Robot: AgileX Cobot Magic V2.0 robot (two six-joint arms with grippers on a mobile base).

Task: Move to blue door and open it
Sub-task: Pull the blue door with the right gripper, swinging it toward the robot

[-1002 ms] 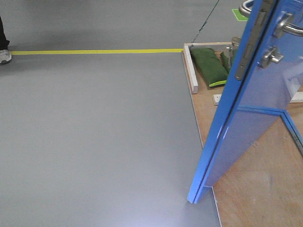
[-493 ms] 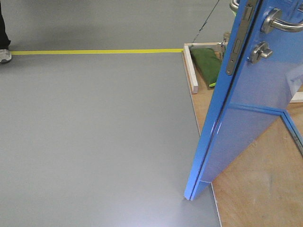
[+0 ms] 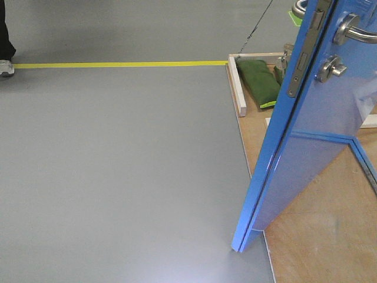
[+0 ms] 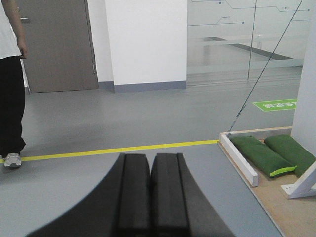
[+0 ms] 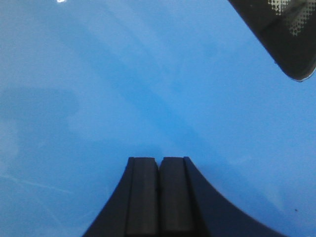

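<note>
Front view: blue door (image 3: 306,153) takes the right side of the frame, ajar, edge-on to the camera, bottom corner at lower centre-right where the grey floor (image 3: 118,177) meets the plywood platform (image 3: 330,236)

Door hardware sits upper right: silver lever handle (image 3: 353,29), round thumb-turn (image 3: 331,68) just below it, metal latch plate (image 3: 303,59) on the door edge

Behind the door edge, top right: green sandbag (image 3: 259,82) on the platform, with a white timber rail (image 3: 237,88) along the platform's left side. Yellow tape line (image 3: 118,63) runs across the top of the frame from the left edge to that rail. A shoe (image 3: 6,69) is at the far upper left

Left wrist view: left gripper (image 4: 149,158) at bottom centre, pads pressed together, nothing between them, pointing out over open floor. Person (image 4: 12,98) stands at the left edge, grey door (image 4: 59,44) upper left, glass wall (image 4: 237,39) upper right. Two sandbags show lower right, and a thin cable (image 4: 261,69) runs diagonally down to the platform corner

Right wrist view: right gripper (image 5: 159,160) at bottom centre, pads also pressed together and holding nothing. The glossy blue panel fills the whole frame right in front of it; can't tell if the tips touch it. Dark rounded shape (image 5: 281,34) in the upper right corner, can't identify it
</note>
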